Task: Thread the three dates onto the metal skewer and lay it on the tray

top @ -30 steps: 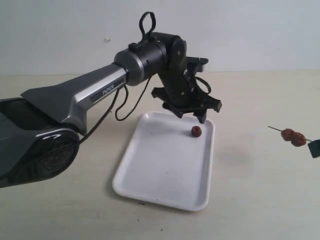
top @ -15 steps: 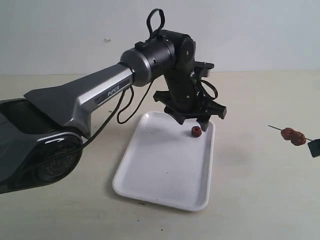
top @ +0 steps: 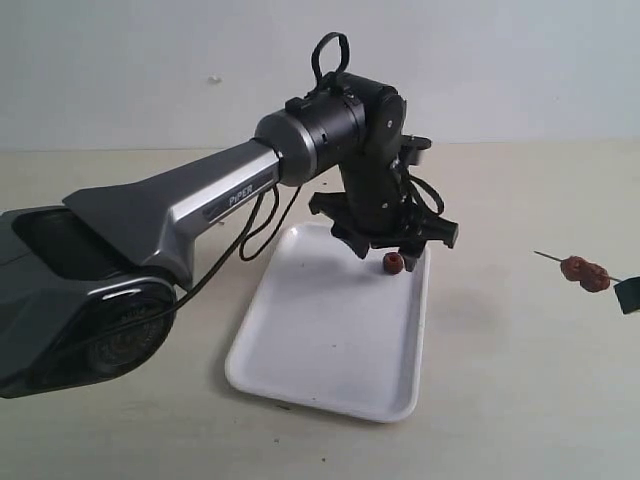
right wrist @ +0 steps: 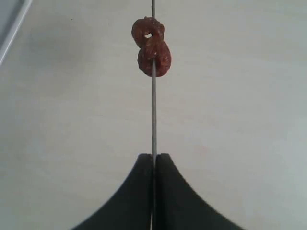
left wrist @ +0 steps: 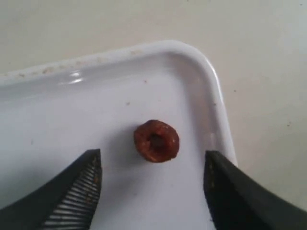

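One loose date [top: 394, 262] [left wrist: 156, 141], ring-shaped with a hollow middle, lies in a far corner of the white tray [top: 320, 340] [left wrist: 57, 110]. My left gripper [top: 392, 243] [left wrist: 152, 163] hangs open just above it, its fingers [left wrist: 79, 187] wide on either side. At the far right, my right gripper [top: 628, 295] [right wrist: 153, 157] is shut on the metal skewer [right wrist: 154, 115] [top: 548, 257]. Two dates [top: 585, 272] [right wrist: 153, 52] are threaded on the skewer, held above the table.
The beige tabletop [top: 520, 400] spreads round the tray. The left arm [top: 200, 200] reaches across from the left, over the tray's far end. A pale wall [top: 500, 60] stands behind the table.
My left gripper has shifted right and come down, closing in over the loose date on the tray. The right gripper and the skewer have stayed put.
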`<action>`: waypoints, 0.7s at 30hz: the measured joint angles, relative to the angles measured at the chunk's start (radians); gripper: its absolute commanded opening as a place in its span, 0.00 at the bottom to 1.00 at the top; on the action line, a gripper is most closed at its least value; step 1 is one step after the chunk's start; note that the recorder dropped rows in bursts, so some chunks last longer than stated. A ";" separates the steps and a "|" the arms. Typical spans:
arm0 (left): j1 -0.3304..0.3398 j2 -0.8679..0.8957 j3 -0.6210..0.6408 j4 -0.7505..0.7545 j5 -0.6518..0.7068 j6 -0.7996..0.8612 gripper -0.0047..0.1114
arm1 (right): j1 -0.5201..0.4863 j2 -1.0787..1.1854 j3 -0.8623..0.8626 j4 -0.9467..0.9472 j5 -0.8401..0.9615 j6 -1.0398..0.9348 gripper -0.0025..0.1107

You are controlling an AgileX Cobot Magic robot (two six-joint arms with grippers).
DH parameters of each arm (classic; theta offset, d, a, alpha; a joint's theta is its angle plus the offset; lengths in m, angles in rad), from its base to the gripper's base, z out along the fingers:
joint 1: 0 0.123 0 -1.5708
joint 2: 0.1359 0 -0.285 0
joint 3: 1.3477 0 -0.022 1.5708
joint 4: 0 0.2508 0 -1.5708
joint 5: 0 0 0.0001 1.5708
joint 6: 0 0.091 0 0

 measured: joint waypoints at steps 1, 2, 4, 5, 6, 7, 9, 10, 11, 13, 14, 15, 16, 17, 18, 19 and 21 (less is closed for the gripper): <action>0.000 0.000 0.000 0.004 0.000 -0.002 0.56 | 0.000 0.000 0.000 0.000 0.000 0.000 0.02; 0.000 0.000 0.000 0.007 0.000 -0.005 0.56 | 0.000 0.000 0.000 0.000 0.002 0.000 0.02; 0.000 0.002 0.000 0.011 0.000 -0.013 0.56 | 0.000 0.000 0.000 0.002 0.002 0.000 0.02; 0.000 0.004 0.000 0.014 0.000 -0.018 0.56 | 0.000 0.000 0.000 0.002 0.002 0.000 0.02; 0.000 0.009 0.000 0.014 0.000 -0.020 0.56 | 0.000 0.000 0.000 0.002 0.002 0.000 0.02; 0.000 0.012 0.000 0.014 -0.002 -0.025 0.56 | 0.000 0.000 0.000 0.002 0.002 0.000 0.02; 0.000 0.021 0.000 0.016 -0.006 -0.027 0.56 | 0.000 0.000 0.000 0.002 0.002 0.000 0.02; 0.000 0.027 0.000 0.018 -0.006 -0.029 0.56 | 0.000 0.000 0.000 0.002 0.002 0.000 0.02; 0.000 0.029 0.000 0.018 -0.006 -0.029 0.56 | 0.000 0.000 0.000 0.002 0.002 0.000 0.02; 0.000 0.035 0.000 0.018 -0.008 -0.031 0.56 | 0.000 0.000 0.000 0.002 0.002 0.000 0.02; 0.000 0.035 0.000 0.018 -0.012 -0.031 0.56 | 0.000 0.000 0.000 0.002 0.002 0.000 0.02; 0.000 0.035 0.000 0.020 -0.023 -0.031 0.56 | 0.000 0.000 0.000 0.002 0.002 0.000 0.02; 0.000 0.035 0.000 0.020 -0.030 -0.031 0.56 | 0.000 0.000 0.000 0.002 0.002 0.000 0.02; 0.000 0.035 0.000 0.020 -0.037 -0.031 0.56 | 0.000 0.000 0.000 0.002 0.002 0.000 0.02; 0.000 0.035 0.000 0.023 -0.045 -0.031 0.56 | 0.000 0.000 0.000 0.002 0.002 0.000 0.02; 0.000 0.035 0.000 0.023 -0.050 -0.031 0.56 | 0.000 0.000 0.000 0.002 0.002 0.000 0.02; 0.000 0.035 0.000 0.025 -0.059 -0.031 0.56 | 0.000 0.000 0.000 0.002 0.002 0.000 0.02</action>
